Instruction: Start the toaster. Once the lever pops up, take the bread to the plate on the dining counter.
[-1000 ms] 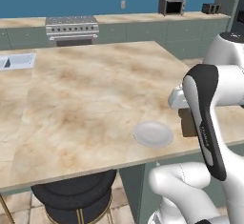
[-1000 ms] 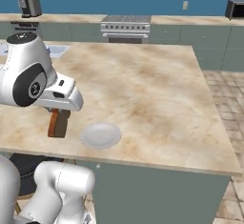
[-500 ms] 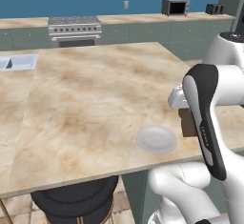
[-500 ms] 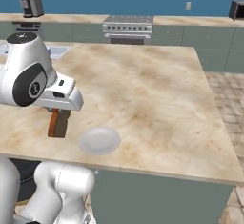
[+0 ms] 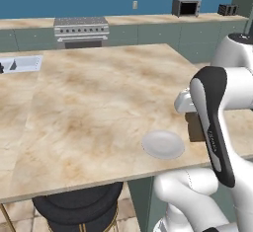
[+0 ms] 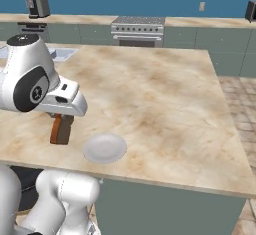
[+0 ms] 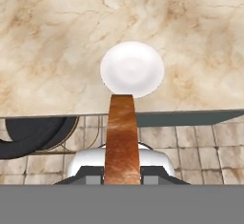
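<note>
My gripper (image 6: 62,117) is shut on the bread (image 6: 61,129), an orange-brown slice hanging upright over the near edge of the dining counter (image 6: 165,94). In the hand view the bread (image 7: 122,142) rises between the fingertips of the gripper (image 7: 122,173), and its top edge points at the plate (image 7: 132,69). The white plate (image 6: 104,148) lies bare near the counter's front edge, just right of the slice. From the left base camera the plate (image 5: 163,143) sits left of the bread (image 5: 195,127), which my arm partly hides. A small dark toaster (image 5: 227,10) stands on the far back counter.
A stove (image 5: 81,28) and a microwave (image 5: 186,7) line the back counter against the blue wall. A sink (image 5: 22,64) is set into the marble at the far left. A black stool (image 5: 74,211) stands under the counter's front edge, left of my base.
Between a second and half a second ago the whole scene slid slightly nearer as the base crept forward; since then it has shifted slightly right. The bread stays in the shut gripper.
</note>
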You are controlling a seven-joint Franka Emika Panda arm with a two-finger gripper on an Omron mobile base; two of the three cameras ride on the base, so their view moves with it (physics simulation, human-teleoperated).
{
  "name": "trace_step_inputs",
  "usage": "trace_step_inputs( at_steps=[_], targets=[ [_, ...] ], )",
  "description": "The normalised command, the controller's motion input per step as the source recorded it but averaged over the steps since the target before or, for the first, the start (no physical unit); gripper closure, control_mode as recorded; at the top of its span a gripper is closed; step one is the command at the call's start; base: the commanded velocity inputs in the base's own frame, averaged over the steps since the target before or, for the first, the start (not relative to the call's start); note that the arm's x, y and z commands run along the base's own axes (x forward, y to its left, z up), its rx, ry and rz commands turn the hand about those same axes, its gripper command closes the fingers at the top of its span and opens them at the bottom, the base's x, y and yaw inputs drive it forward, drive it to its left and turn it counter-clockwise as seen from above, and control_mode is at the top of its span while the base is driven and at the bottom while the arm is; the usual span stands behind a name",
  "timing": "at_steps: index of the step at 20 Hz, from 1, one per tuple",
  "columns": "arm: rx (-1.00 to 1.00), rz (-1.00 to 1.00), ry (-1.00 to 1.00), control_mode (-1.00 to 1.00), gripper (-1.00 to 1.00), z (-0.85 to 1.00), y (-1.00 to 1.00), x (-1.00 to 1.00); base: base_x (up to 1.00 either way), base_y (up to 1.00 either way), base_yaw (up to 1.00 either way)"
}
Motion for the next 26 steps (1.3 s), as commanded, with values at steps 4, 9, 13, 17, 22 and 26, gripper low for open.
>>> trace_step_inputs(
  at_steps=[4, 9, 13, 17, 22, 26],
  targets=[
    [0.01, 0.02, 0.00, -1.00, 1.00, -0.17, 0.00, 0.30, 0.00, 0.00, 0.00],
    [0.09, 0.01, 0.00, -1.00, 1.00, -0.26, 0.00, 0.26, 0.00, 0.00, 0.00],
    [0.15, 0.01, 0.00, -1.00, 1.00, -0.32, -0.02, 0.32, 0.00, 0.00, 0.00],
    [0.14, 0.00, 0.00, -1.00, 1.00, -0.36, -0.02, 0.24, 0.00, 0.00, 0.00],
    [0.10, 0.00, 0.00, -1.00, 1.00, -0.36, -0.10, 0.12, 0.00, 0.00, 0.00],
    [0.06, 0.00, -0.04, -1.00, 1.00, -0.30, -0.07, 0.18, 0.00, 0.00, 0.00]
  ],
)
